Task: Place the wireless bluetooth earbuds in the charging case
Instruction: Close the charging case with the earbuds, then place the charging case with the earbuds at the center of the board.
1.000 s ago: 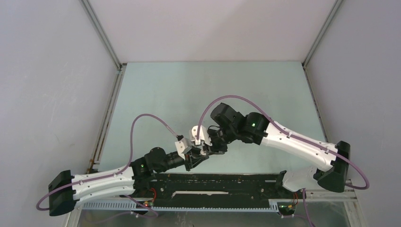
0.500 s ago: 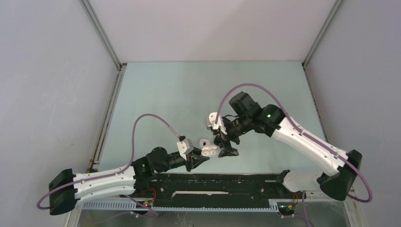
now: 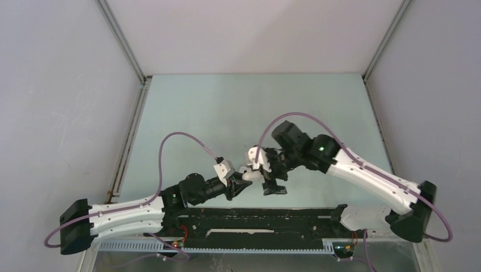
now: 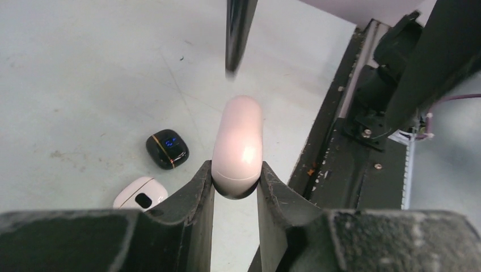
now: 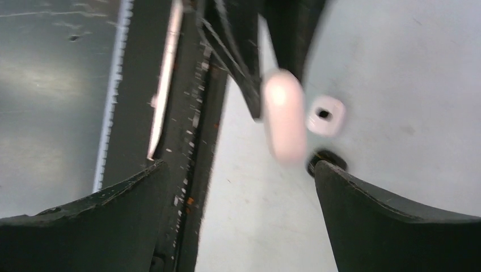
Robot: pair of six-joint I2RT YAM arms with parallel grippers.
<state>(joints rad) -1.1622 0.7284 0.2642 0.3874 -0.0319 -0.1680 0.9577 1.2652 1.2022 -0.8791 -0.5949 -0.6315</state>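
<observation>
Pale green bench [image 3: 227, 107], grey walls on three sides, black rail [image 3: 255, 218] along the near edge. Count: two arms, two claws, three cases.

Left claw [image 4: 235, 170] is clamped on the white case [image 4: 238, 136], which is off the bench and held by its lower end with the rounded end pointing away from the camera. I see a seam line just above the finger pads. I can't make out any earbuds, and I can't tell whether any are inside it.

Right claw [image 5: 238, 170] is spread wide with nothing between the fingers. It's just beside the held case, and one of its fingers [image 4: 238, 28] hangs near the case tip.

View differences:
- Top: I only make out the held case [image 3: 249, 175], between left claw [image 3: 241, 186] and right claw [image 3: 274, 184], and part of the other white case. The black case doesn't show there.
- Left wrist: black case [image 4: 167, 149] with blue lights and a second white case [image 4: 142, 194], both on the bench, near each other and not touching.
- Right wrist: blurred. Held case [image 5: 283, 119] is mid-frame, the second white case [image 5: 325, 115] shows a dark hole, and the black one [image 5: 323, 161] is half hidden behind a finger.
</observation>
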